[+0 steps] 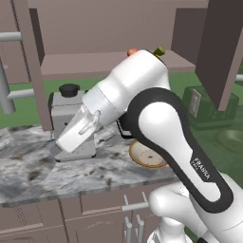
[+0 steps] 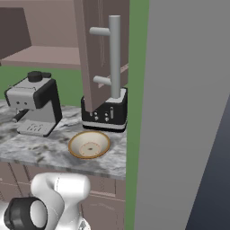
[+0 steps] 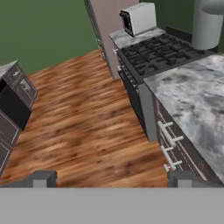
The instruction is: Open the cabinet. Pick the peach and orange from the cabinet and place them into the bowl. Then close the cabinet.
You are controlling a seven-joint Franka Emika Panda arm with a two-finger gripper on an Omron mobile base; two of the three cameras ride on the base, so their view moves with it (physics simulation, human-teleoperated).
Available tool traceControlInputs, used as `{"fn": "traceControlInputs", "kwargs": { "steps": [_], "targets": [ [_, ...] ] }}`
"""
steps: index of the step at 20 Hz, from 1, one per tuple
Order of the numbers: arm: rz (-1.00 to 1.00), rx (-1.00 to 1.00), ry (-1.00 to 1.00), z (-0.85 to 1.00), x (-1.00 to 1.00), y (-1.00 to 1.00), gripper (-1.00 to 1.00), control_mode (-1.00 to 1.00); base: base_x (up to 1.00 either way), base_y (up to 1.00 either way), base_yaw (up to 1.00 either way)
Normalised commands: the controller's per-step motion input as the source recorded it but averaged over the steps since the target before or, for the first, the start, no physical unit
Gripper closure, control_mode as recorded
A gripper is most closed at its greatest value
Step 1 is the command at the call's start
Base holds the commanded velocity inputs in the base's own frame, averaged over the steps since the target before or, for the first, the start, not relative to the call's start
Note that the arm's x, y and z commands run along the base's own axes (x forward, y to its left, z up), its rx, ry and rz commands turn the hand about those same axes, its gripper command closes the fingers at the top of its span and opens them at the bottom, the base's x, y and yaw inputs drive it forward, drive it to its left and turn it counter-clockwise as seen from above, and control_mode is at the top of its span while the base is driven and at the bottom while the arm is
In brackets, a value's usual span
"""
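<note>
The cabinet (image 1: 95,61) stands open, its doors swung out at the left (image 1: 33,61) and right (image 1: 223,47). One open door with its grey bar handle (image 2: 114,54) hangs over the black toaster. On the shelf a small reddish-orange fruit (image 1: 132,51) peeks above my arm; I cannot tell whether it is the peach or the orange. The bowl (image 2: 89,144) sits empty on the marble counter, half hidden by my arm in the left base view (image 1: 144,155). My gripper (image 3: 112,179) is open with nothing between its fingertips (image 3: 43,178), and it looks out over the wooden floor, away from the cabinet.
A coffee machine (image 2: 36,108) and a black toaster (image 2: 105,112) stand behind the bowl. A dark green stub with something orange beneath it shows on the shelf. A tall grey panel (image 2: 179,112) blocks the right. In the hand view a stove (image 3: 153,52) adjoins the counter (image 3: 197,96).
</note>
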Motion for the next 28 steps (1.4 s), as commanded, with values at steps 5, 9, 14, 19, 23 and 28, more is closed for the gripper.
{"fn": "traceControlInputs", "kwargs": {
  "steps": [5,9,14,19,23,28],
  "targets": [
    [-0.04,-0.06,0.0,-0.11,0.0,0.02,-1.0,-1.0,0.0,0.0,0.0],
    [-0.04,-0.12,0.01,-0.25,0.0,0.0,-1.0,-1.0,0.0,0.0,0.0],
    [0.0,-0.03,0.02,-0.03,0.0,0.0,-1.0,-1.0,0.0,0.0,0.0],
    [0.0,0.0,0.0,0.0,0.0,0.0,-1.0,-1.0,0.0,0.0,0.0],
    [0.0,0.0,0.0,0.0,0.0,0.0,-1.0,-1.0,0.0,0.0,0.0],
    [0.0,0.0,0.0,0.0,0.0,0.0,-1.0,-1.0,0.0,0.0,0.0]
  ]
}}
